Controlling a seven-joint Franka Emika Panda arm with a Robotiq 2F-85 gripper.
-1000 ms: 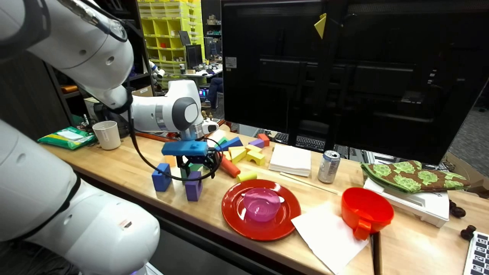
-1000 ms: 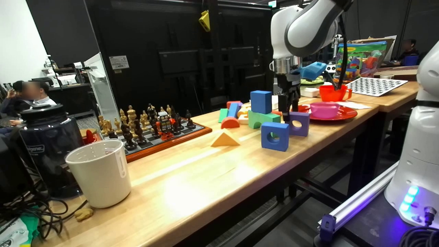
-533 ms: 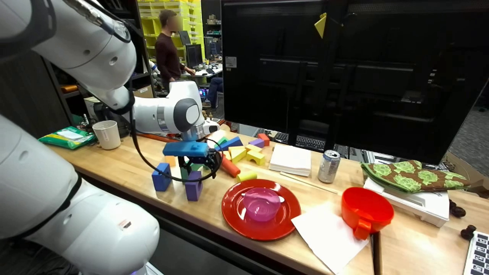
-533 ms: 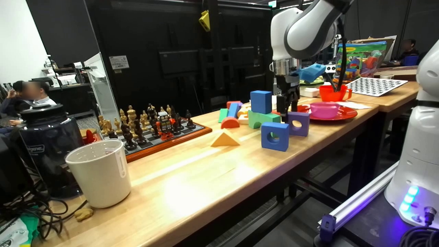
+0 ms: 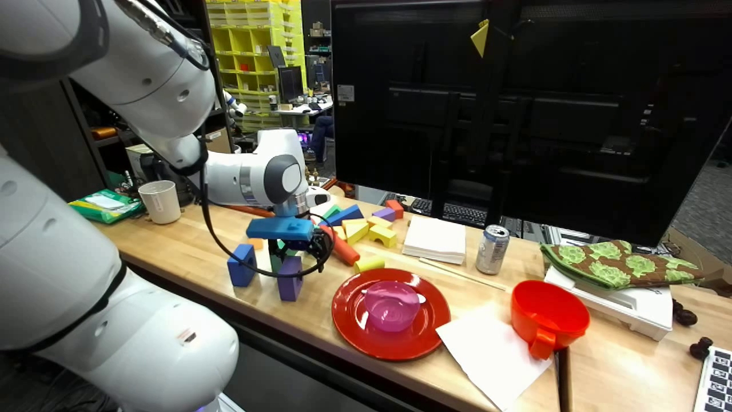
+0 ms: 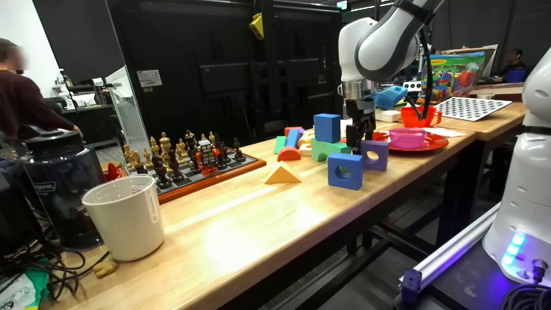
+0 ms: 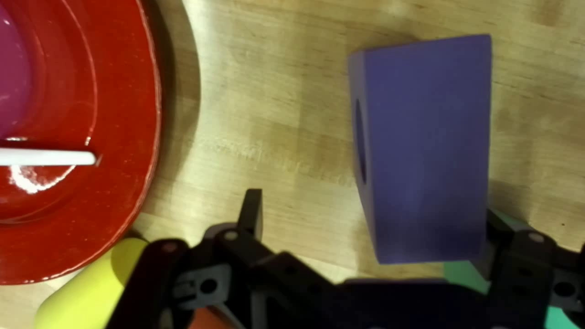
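Observation:
My gripper (image 7: 371, 224) is open in the wrist view, with a finger on each side of an upright purple block (image 7: 427, 151). The left finger is well apart from the block. The right finger is close against its right side, partly hidden by it; I cannot tell if they touch. The purple block has a round hole and also shows in both exterior views (image 5: 290, 285) (image 6: 382, 160). The gripper also shows in an exterior view (image 6: 360, 137), just behind the purple block. An upright blue block with a hole (image 6: 354, 172) stands beside it. A green block (image 6: 320, 150) bears another blue block (image 6: 327, 128).
A red plate (image 5: 351, 337) with a pink bowl (image 5: 392, 309) and white utensil stands beside the purple block. A yellow cylinder (image 5: 369, 264), red cylinder (image 5: 345, 252) and other blocks lie behind. A can (image 5: 492, 252), red cup (image 5: 549, 315), chessboard (image 6: 206, 181) and white cup (image 6: 125, 224) stand farther off.
The arm and gripper have moved down a little toward the table beside the purple block. The blocks have not moved. A person has moved in the background.

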